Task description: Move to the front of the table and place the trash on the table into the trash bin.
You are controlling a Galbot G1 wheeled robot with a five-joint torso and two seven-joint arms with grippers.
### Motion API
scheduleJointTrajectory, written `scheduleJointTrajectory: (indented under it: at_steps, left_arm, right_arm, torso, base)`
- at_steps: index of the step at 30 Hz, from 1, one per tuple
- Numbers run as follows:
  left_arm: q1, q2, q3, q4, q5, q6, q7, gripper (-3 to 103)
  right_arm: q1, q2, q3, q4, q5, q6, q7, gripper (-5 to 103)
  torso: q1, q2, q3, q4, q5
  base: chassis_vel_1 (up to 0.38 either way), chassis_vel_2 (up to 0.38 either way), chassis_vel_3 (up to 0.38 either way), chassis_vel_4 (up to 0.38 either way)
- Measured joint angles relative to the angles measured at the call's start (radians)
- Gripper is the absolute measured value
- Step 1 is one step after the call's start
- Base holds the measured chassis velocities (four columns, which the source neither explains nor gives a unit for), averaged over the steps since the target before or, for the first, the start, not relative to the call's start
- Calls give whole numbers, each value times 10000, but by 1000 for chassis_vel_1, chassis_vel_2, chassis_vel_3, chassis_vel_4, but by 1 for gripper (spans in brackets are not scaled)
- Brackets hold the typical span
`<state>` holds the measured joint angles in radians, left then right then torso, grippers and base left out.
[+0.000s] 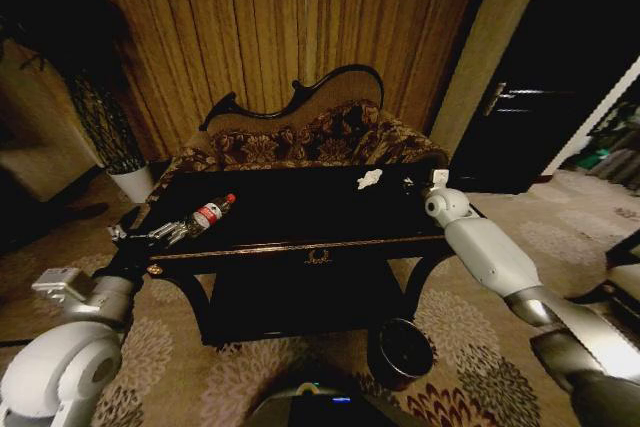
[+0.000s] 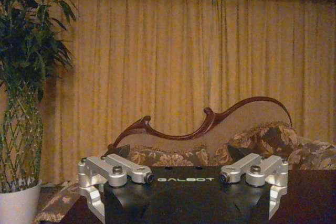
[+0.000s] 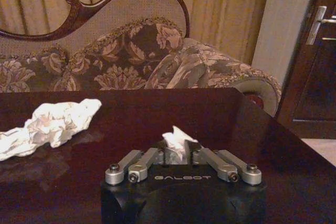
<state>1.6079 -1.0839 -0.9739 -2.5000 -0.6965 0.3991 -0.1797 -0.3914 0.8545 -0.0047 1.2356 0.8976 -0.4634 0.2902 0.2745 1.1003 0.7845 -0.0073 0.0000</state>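
Observation:
The black table (image 1: 300, 239) with gold trim stands right in front of me. A clear bottle (image 1: 210, 214) with a red cap lies near its left front corner. My left gripper (image 1: 160, 236) hovers open at that corner, just short of the bottle. My right gripper (image 3: 178, 155) rests low over the table's right side, closing on a small white paper scrap (image 3: 177, 141). A larger crumpled paper (image 3: 52, 123) lies on the tabletop beside it, also seen from the head as a white crumpled paper (image 1: 369, 179). The dark round trash bin (image 1: 405, 350) stands on the carpet under the table's right front.
A floral sofa (image 1: 300, 142) with a curved dark frame sits directly behind the table. A white plant pot (image 1: 132, 182) stands at the back left. A dark door (image 1: 520, 117) is at the right. Patterned carpet surrounds the table.

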Motion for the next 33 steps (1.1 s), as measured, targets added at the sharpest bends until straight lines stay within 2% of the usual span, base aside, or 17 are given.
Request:
scheduleJointTrajectory:
  at_steps: [3, 5, 7, 19, 23, 25, 27, 30, 33]
  left_arm:
    - [-7, 17, -12, 0, -4, -6, 11, 100]
    - [-6, 18, -15, 0, -5, -8, 14, 100]
    - [-9, 26, -27, 0, -9, -15, 17, 100]
    - [-40, 68, -44, 0, -29, -32, 24, 100]
    - [-86, 86, -33, 0, -41, -35, 25, 100]
    - [-108, 86, -27, 0, -51, -36, 23, 100]
    - [-109, 86, -27, 0, -55, -36, 21, 100]
    - [-113, 76, -26, 0, -64, -39, 22, 100]
    - [-117, 66, -13, 0, -68, -42, 22, 100]
  right_arm:
    - [-13, -12, -10, 16, 0, 33, -4, 7]
    - [-20, -16, -12, 25, 0, 37, -6, 7]
    - [-67, -41, -15, 83, 0, 48, -8, 1]
    - [-292, -213, 85, 566, 76, 394, -94, 0]
    - [-378, -398, 288, 955, 93, 787, -321, 0]
    - [-640, -661, 601, 1551, 209, 1212, -519, 0]
    - [-752, -739, 720, 1759, 260, 1328, -587, 0]
    - [-1613, -1129, 1570, 3010, 653, 1843, -828, 0]
    - [-2506, -1466, 2190, 4025, 914, 2043, -901, 0]
  torso:
    - [0, 0, 0, 1, 0]
    - [0, 0, 0, 1, 0]
    - [0, 0, 0, 0, 0]
    - [-2, 0, 0, 1, 0]
    - [-1, 0, 0, 1, 0]
    - [-1, -1, 0, 2, 0]
    - [-1, 0, 0, 1, 0]
    - [-2, 0, 0, 0, 1]
    - [-1, 0, -1, 0, 0]
  base:
    - [0, 0, 0, 0]
    - [0, 0, 0, 0]
    - [0, 0, 0, 0]
    - [0, 0, 0, 0]
    - [0, 0, 0, 0]
    - [0, 0, 0, 0]
    - [0, 0, 0, 0]
    - [0, 0, 0, 0]
    - [0, 0, 0, 0]
